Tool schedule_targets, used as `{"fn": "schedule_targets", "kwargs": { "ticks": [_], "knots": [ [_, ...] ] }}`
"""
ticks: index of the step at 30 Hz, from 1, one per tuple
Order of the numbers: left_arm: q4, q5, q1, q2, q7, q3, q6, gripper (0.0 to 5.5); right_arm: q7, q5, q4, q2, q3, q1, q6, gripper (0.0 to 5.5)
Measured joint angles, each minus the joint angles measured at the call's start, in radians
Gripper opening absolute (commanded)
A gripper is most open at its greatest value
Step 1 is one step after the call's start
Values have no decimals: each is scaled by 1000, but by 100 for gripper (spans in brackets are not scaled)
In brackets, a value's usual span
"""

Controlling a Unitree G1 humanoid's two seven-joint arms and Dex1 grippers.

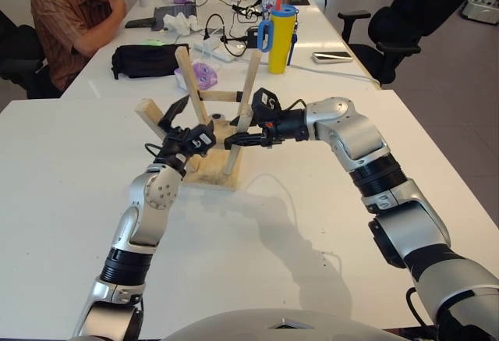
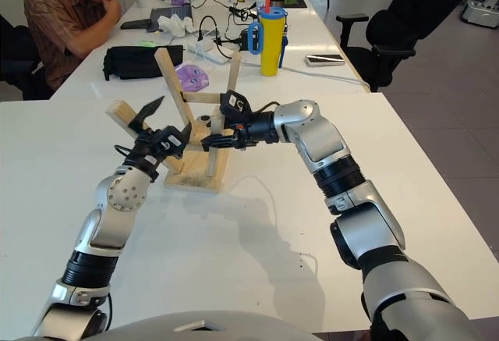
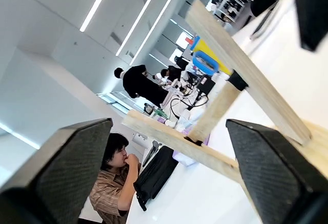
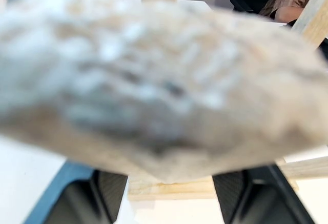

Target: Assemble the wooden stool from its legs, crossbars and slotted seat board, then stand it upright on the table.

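Note:
The wooden stool stands upside down, its seat board [image 1: 212, 175] flat on the white table and its legs pointing up. Two long legs [image 1: 189, 82] [image 1: 251, 79] are joined by a crossbar [image 1: 221, 96]; another leg [image 1: 150, 116] leans out to the left. My right gripper [image 1: 238, 140] is shut on the upper part of the near right-hand leg, whose blurred wood [image 4: 154, 80] sits between the pads [image 4: 105, 196]. My left gripper [image 1: 187, 125] stands open beside the left legs, its pads [image 3: 69, 175] wide apart with the legs [image 3: 246, 75] beyond them.
On the far table stand a yellow bottle [image 1: 281, 38] with a blue handle, a black pouch [image 1: 146, 59], a purple object [image 1: 205, 74] and a phone [image 1: 333, 57]. A person sits at its left end. A black office chair [image 1: 413, 21] is at the right.

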Motion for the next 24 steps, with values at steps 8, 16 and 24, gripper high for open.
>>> {"fn": "schedule_targets", "kwargs": {
  "ticks": [8, 16, 24],
  "knots": [
    [-157, -424, 232, -107, -8, 152, -112, 416, -5, 13, -18, 34, -60, 55, -78, 202],
    [-76, -565, 472, -63, -180, 73, -160, 416, -43, 25, -3, 65, -127, 78, -83, 280],
    [54, -671, 402, -83, -232, 34, 38, 416, -98, 18, -30, 65, -188, 86, -76, 328]
  ]
}}
